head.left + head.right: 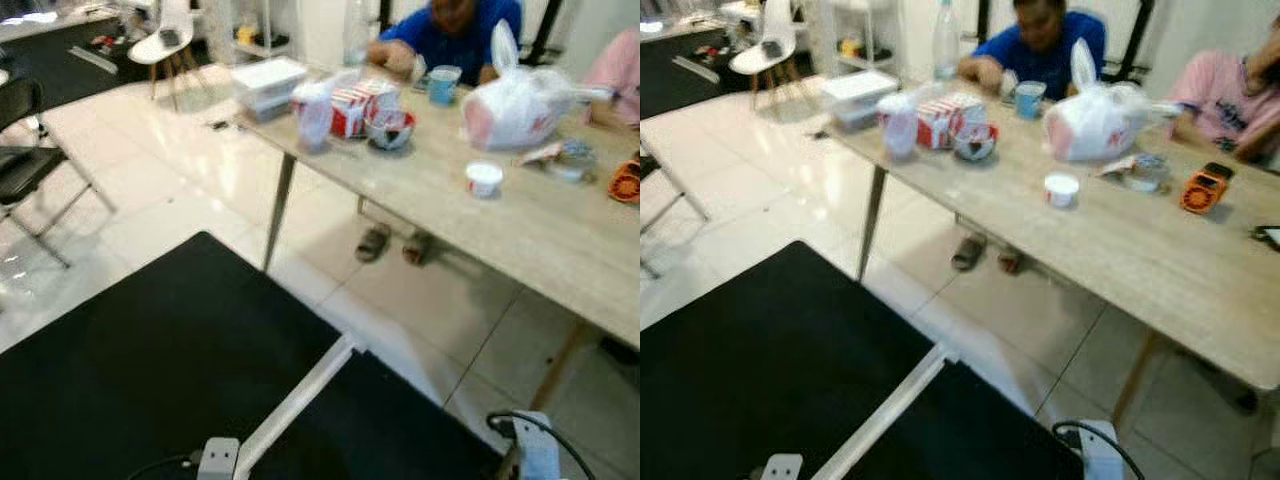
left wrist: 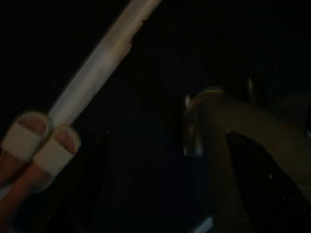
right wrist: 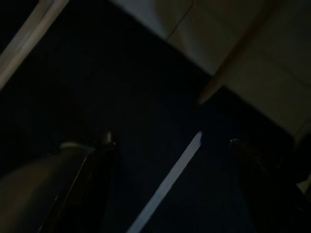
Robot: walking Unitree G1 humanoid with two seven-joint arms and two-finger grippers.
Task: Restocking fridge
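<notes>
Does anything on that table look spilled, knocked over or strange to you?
Nothing stands out. The table is cluttered but orderly: the white bag, small white cup, blue cup and bottle all stand upright, with no spill visible. The picture is slightly blurred, so small details may escape.

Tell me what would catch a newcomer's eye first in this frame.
The long pale wooden table crosses the right side of the scene, cluttered at its far end with a knotted white plastic bag, a red-and-white carton and a small white cup. Two seated people are behind it, one in a blue shirt, one in pink. A black floor mat covers the near floor.
</notes>
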